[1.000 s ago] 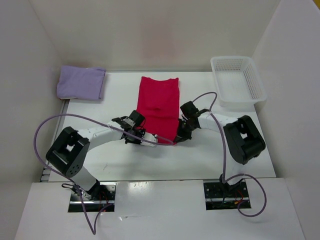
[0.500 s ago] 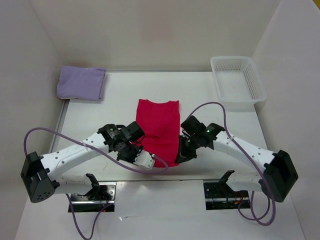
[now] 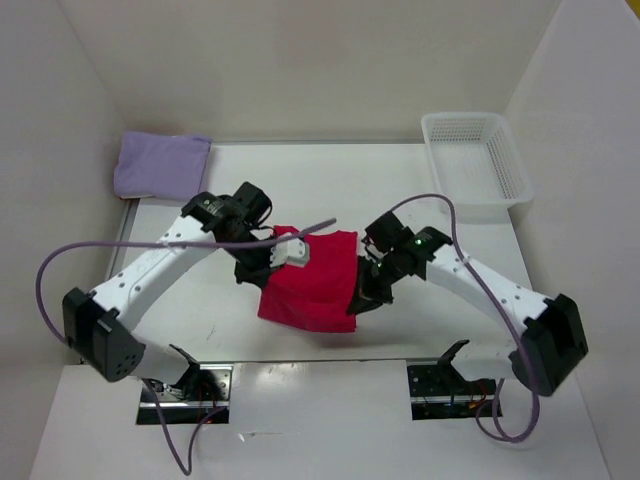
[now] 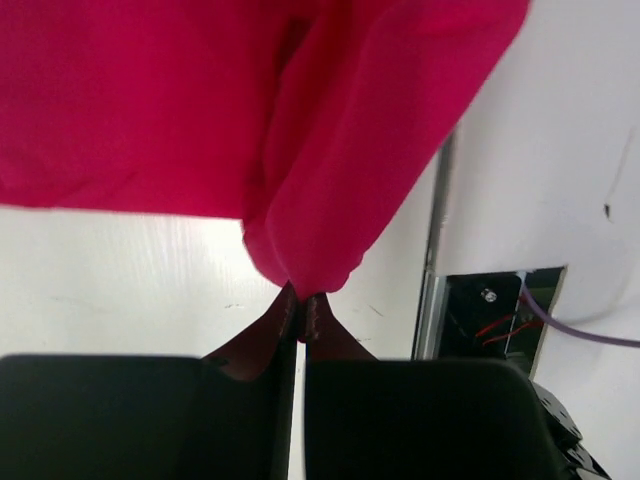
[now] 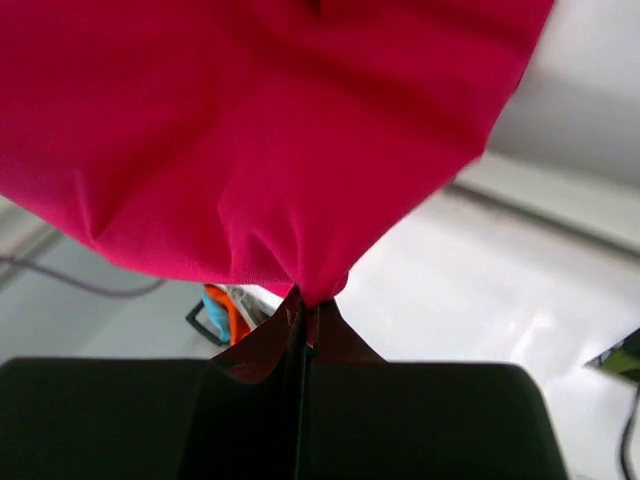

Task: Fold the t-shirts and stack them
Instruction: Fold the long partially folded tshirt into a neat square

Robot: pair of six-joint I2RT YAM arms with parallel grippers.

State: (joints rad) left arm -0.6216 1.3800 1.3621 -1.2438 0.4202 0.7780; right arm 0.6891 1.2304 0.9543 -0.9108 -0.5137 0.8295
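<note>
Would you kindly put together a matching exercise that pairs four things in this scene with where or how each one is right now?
Column one:
1. red t-shirt
2. lavender t-shirt
3. white mesh basket
4. left hand

Column two:
A. standing at the far right
B. folded, lying at the far left
C. pinched at two edges, in the middle
D. shut on a fold of red cloth

Pairs: 1-C, 2-B, 3-A, 4-D
</note>
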